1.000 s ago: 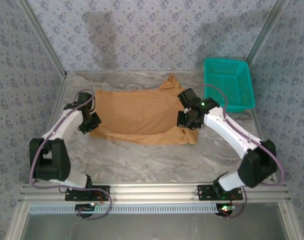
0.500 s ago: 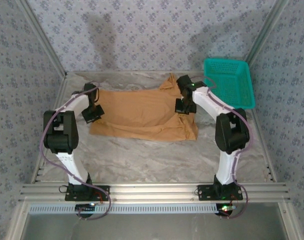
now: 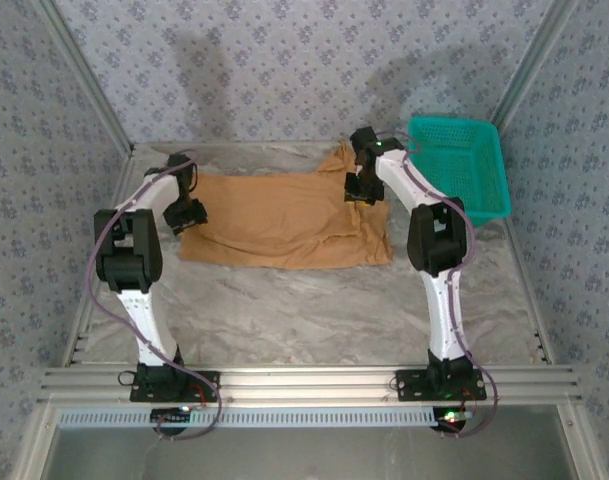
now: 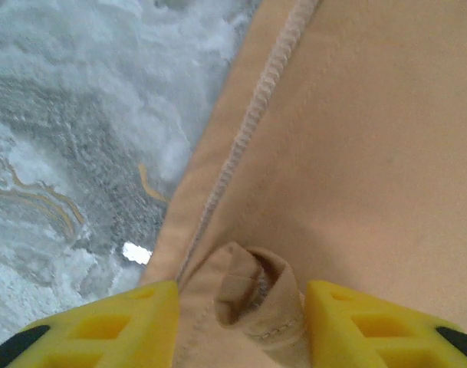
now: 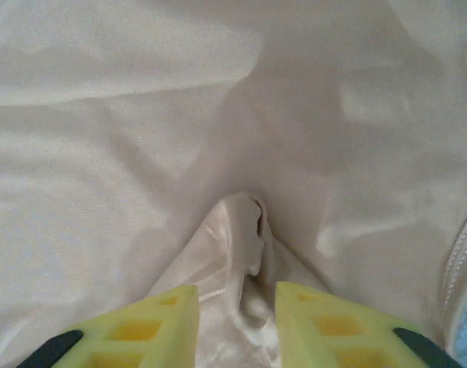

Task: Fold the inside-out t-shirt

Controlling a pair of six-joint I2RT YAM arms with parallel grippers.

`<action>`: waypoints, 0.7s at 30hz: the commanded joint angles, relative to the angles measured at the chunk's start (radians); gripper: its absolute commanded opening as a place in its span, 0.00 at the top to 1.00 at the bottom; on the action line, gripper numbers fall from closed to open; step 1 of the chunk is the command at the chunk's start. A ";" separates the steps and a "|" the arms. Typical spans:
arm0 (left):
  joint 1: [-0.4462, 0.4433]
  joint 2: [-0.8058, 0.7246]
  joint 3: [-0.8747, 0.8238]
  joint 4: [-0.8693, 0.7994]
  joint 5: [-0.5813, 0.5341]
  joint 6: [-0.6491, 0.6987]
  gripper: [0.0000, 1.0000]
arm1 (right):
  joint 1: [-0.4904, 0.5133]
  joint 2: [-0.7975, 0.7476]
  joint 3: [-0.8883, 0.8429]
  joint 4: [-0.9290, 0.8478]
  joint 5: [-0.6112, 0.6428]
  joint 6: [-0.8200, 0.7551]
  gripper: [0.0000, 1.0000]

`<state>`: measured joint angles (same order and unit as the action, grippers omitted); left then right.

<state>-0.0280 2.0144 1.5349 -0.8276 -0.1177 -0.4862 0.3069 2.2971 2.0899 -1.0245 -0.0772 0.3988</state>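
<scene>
The inside-out t-shirt (image 3: 284, 220), tan, lies across the back half of the marble table, doubled over with its folded edge toward me. My left gripper (image 3: 189, 213) is low at the shirt's left end. In the left wrist view the left gripper (image 4: 241, 322) is open, and a loose curl of hem stands between its yellow fingers (image 4: 133, 322), beside a stitched seam (image 4: 248, 130). My right gripper (image 3: 362, 190) is at the shirt's back right, near a sleeve. The right gripper (image 5: 237, 314) is also open, with an upright pinch of cloth (image 5: 248, 230) between its fingers.
A teal plastic basket (image 3: 464, 165) stands at the back right, close to the right arm. Bare marble table (image 3: 304, 310) stretches between the shirt and the arm bases. Metal frame posts and patterned walls close in the sides and the back.
Both arms have stretched toward the back, carrying the shirt's near edge over the rest so it lies narrower. Both grippers, shut on cloth before, have opened.
</scene>
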 commanded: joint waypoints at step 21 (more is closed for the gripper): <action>-0.112 -0.319 -0.381 0.336 0.245 -0.085 0.56 | 0.024 -0.185 -0.463 0.269 -0.109 0.116 0.59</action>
<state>-0.1493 1.7298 1.1549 -0.5003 0.1024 -0.5625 0.3340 2.0899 1.6054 -0.7563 -0.1951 0.4904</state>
